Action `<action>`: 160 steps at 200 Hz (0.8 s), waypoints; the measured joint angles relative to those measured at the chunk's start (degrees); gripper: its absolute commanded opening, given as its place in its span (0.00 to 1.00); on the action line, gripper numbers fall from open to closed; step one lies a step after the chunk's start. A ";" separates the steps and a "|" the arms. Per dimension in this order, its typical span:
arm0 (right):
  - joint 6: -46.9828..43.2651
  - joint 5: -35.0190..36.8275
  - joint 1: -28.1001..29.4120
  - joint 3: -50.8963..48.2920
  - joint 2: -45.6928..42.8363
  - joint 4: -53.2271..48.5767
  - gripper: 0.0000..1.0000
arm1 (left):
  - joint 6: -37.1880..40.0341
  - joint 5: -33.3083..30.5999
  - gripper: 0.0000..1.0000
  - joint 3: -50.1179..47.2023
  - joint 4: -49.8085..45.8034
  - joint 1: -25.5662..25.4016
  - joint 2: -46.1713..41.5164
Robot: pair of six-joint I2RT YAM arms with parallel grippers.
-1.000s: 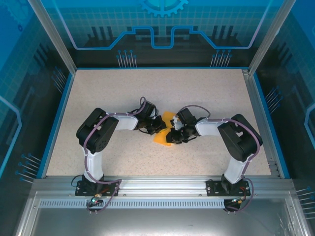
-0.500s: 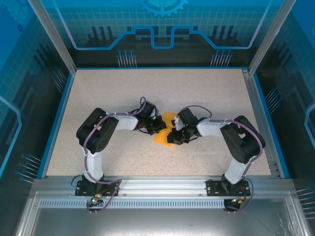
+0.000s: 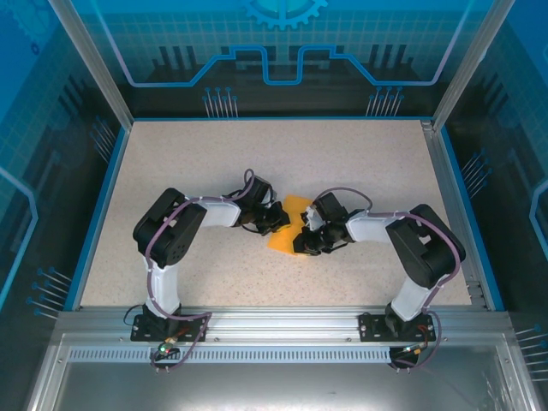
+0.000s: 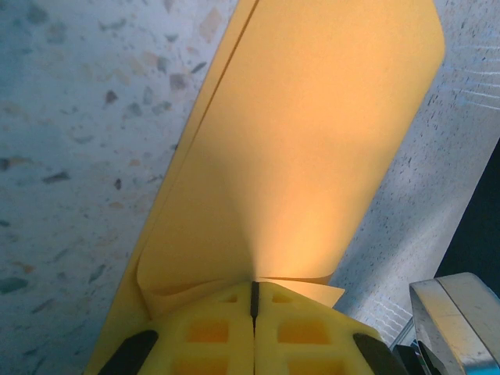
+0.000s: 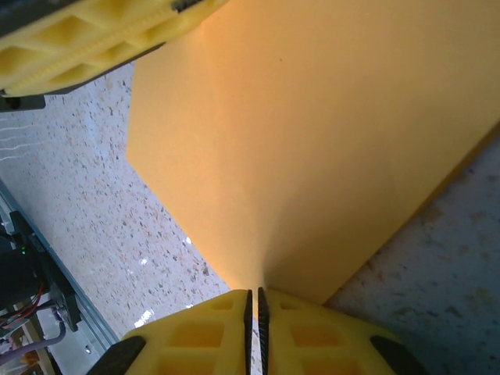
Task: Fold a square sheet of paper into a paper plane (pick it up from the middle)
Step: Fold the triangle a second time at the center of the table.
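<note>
- The sheet of paper, bright orange, sits near the middle of the speckled bench, between the two wrists and held by the left arm only.
- The left pincer reaches in from the left. Its jaws are pressed together on the sheet's edge.
- In the left wrist view, the yellow fingers meet with only a thin dark seam between them. The paper edge is caught at that seam and curls slightly on either side of it.
- From that grip the paper fans away from the camera as a broad smooth panel. A second layer shows along its left edge, so the sheet is folded at least once there.
- The right pincer comes in from the right, and its jaws are slightly open at the opposite edge of the same sheet.
- In the right wrist view, its fingers stand almost touching, with the paper at their tips.
- In the same view, a yellow finger of the left pincer crosses the top left corner, against the far edge of the paper.
- The two pincers are near each other, with the sheet spanning the gap.
- I cannot tell whether the paper hangs clear of the bench or touches it underneath.
</note>
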 measured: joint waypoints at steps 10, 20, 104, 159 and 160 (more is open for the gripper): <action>0.00 0.02 0.00 -0.11 0.07 -0.02 0.14 | 0.00 0.00 0.06 0.00 0.00 0.00 0.00; 0.02 0.02 0.00 -0.37 0.39 0.42 0.13 | 0.00 0.00 0.06 0.00 0.00 0.00 0.00; 0.68 -1.16 -1.11 -4.57 -1.66 5.46 0.13 | -0.02 0.00 0.06 0.00 0.00 -0.07 0.00; 1.81 -0.50 -2.73 -2.67 -8.70 -2.19 0.14 | -2.03 -0.70 0.06 -1.46 2.60 -1.14 -0.46; 1.81 -0.48 -2.73 -2.56 -8.72 -2.21 0.14 | -2.08 -0.72 0.06 -1.49 2.64 -1.18 -0.46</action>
